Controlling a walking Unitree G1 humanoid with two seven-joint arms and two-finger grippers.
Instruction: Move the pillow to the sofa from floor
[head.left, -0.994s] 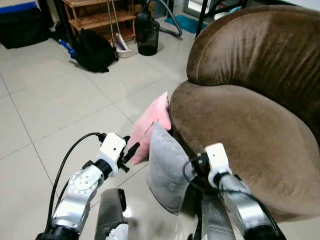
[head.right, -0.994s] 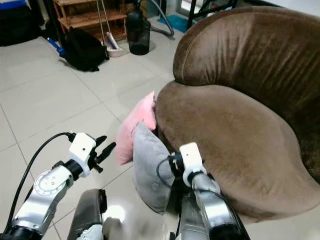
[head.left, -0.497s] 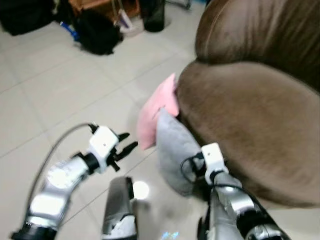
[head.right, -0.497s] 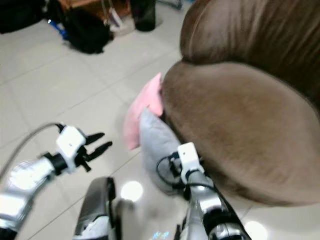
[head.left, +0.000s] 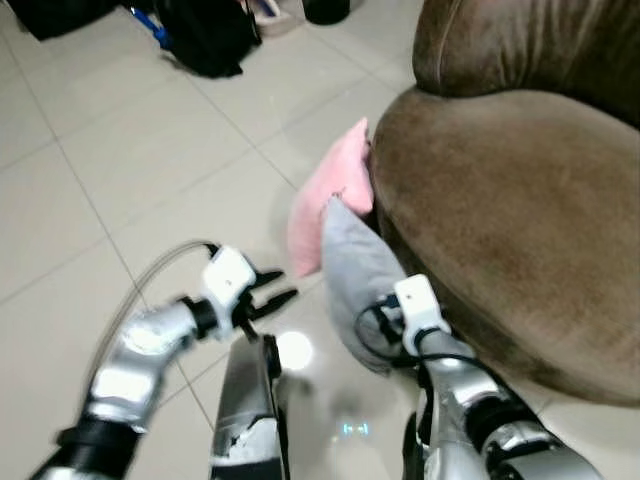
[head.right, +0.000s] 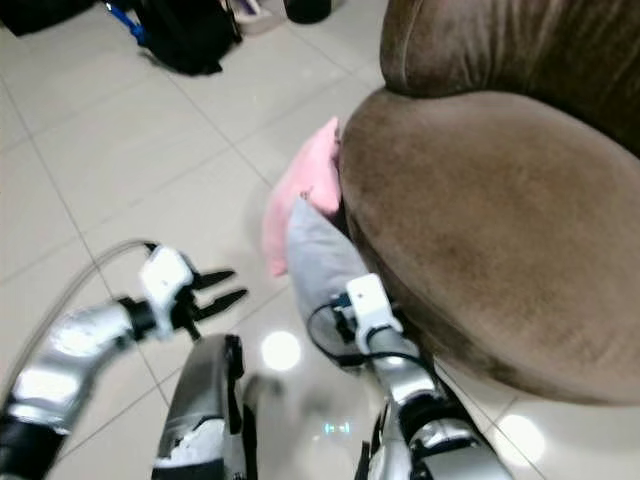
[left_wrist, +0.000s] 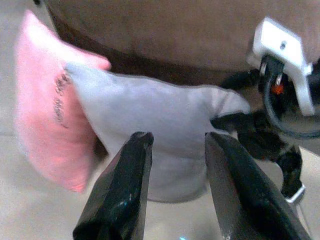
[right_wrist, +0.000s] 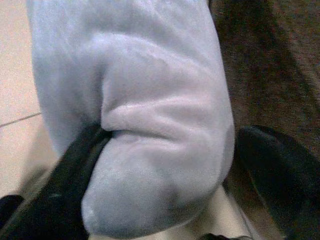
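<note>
Leaning on end against the brown sofa (head.left: 520, 200), the grey pillow (head.left: 355, 275) stands on the tiled floor (head.left: 120, 180), a pink pillow (head.left: 330, 195) touching it at 11 o'clock. The right gripper (right_wrist: 165, 165) has its jaws spread around the grey pillow's lower end. The left gripper (head.left: 275, 298), jaws open, hovers at the pillow's 9 o'clock.

The grey pillow (right_wrist: 150, 110) is soft, matt plush with a fine nap, and the pink pillow (left_wrist: 45, 100) beside it looks like similar fuzzy cloth. The sofa (head.left: 520, 190) wears brown velvety fabric, while the floor (head.left: 130, 170) is glossy pale tile mirroring a lamp.
</note>
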